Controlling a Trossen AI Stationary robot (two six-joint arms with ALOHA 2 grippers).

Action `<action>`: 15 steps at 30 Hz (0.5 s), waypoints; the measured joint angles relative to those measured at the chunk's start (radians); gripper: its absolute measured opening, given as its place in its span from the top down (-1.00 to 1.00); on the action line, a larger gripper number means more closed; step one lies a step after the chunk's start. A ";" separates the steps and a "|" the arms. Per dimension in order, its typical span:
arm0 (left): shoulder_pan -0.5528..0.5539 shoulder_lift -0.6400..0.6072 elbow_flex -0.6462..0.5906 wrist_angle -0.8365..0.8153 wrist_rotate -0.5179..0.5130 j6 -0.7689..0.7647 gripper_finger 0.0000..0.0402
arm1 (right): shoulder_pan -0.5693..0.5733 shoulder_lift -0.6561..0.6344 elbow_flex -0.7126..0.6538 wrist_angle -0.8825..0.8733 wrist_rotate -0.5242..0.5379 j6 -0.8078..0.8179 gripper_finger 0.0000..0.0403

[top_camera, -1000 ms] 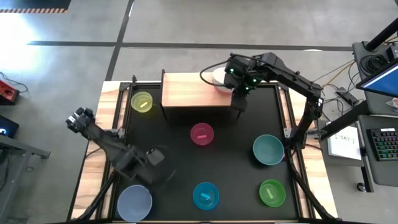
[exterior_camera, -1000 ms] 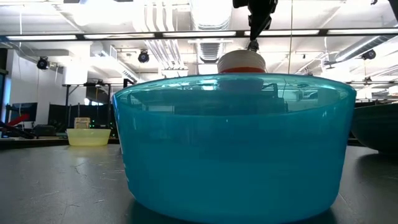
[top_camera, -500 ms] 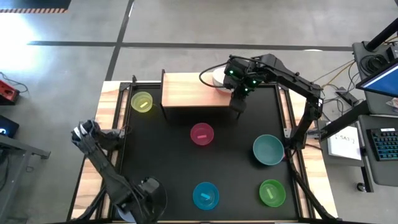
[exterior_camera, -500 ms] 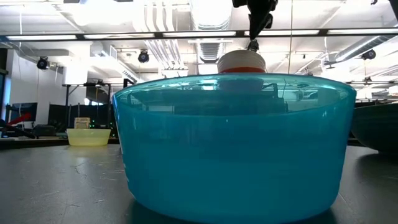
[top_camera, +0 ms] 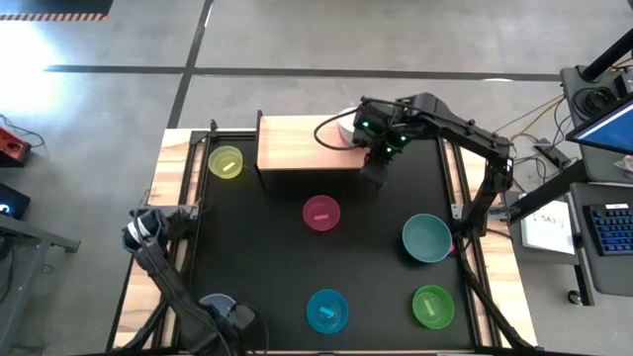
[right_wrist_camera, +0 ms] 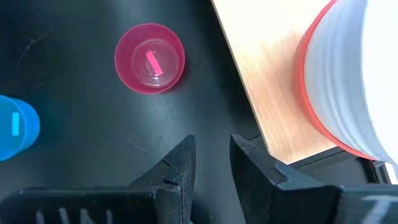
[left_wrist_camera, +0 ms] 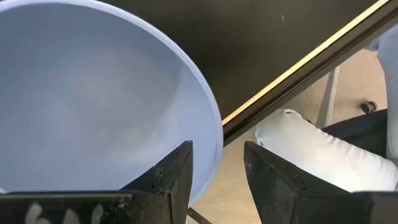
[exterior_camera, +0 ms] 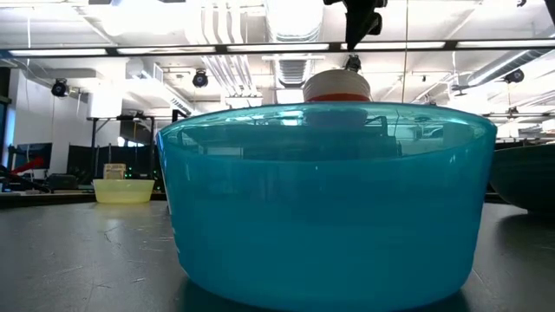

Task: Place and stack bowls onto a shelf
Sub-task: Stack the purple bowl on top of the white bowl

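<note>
White-on-red bowl stack (right_wrist_camera: 354, 81) sits on shelf (top_camera: 302, 146) right end, other 6 bowls not yet shelved; L gripper (left_wrist_camera: 214, 171) jaws open astride lavender-blue bowl (left_wrist_camera: 93, 99) rim, near-left; R gripper (right_wrist_camera: 208, 165) by shelf, jaws empty, slightly apart.

Bright, even overhead lighting, soft shadows.
Ceiling strip lights (exterior_camera: 217, 48) glare in low view; near bright blue bowl (exterior_camera: 325, 199) slightly soft; wrist views blurred close up.

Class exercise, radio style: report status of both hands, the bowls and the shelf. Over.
Left hand open, straddling lavender bowl rim at table's near-left corner. Right hand open, empty, over shelf's right end beside white-on-red stack. Six bowls loose on table. Nothing in the way.
</note>
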 joint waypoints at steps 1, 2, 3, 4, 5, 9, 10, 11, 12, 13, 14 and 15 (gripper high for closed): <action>-0.003 0.000 0.000 0.002 0.000 0.002 0.37 | 0.004 0.000 0.000 0.001 0.000 0.001 0.57; -0.005 0.002 0.000 0.004 0.000 0.005 0.37 | 0.006 0.000 0.000 0.002 0.000 0.002 0.57; -0.008 0.004 0.000 0.006 0.001 0.010 0.37 | 0.008 0.000 0.000 0.004 -0.001 0.004 0.57; -0.010 0.008 0.000 0.005 0.002 0.017 0.37 | 0.010 0.000 0.000 0.007 -0.001 0.009 0.57; -0.012 0.012 0.000 0.005 0.003 0.021 0.37 | 0.011 0.000 0.000 0.010 -0.001 0.013 0.57; -0.016 0.029 -0.003 0.006 0.003 0.045 0.37 | 0.014 0.000 -0.005 0.033 0.001 0.026 0.57; -0.016 0.035 -0.005 0.006 0.003 0.055 0.37 | 0.014 0.000 -0.007 0.032 0.001 0.027 0.57; -0.016 0.042 -0.007 0.003 0.003 0.069 0.37 | 0.014 0.000 -0.008 0.033 0.001 0.027 0.57; -0.016 0.048 -0.007 -0.001 0.003 0.088 0.37 | 0.014 0.000 -0.011 0.033 0.001 0.027 0.57; -0.016 0.055 -0.009 -0.002 0.004 0.106 0.37 | 0.014 0.000 -0.014 0.033 0.001 0.027 0.57; -0.016 0.061 -0.013 -0.002 0.011 0.123 0.37 | 0.014 0.000 -0.017 0.033 0.001 0.027 0.57; -0.016 0.069 -0.019 -0.001 0.024 0.137 0.37 | 0.014 0.000 -0.021 0.033 0.001 0.027 0.57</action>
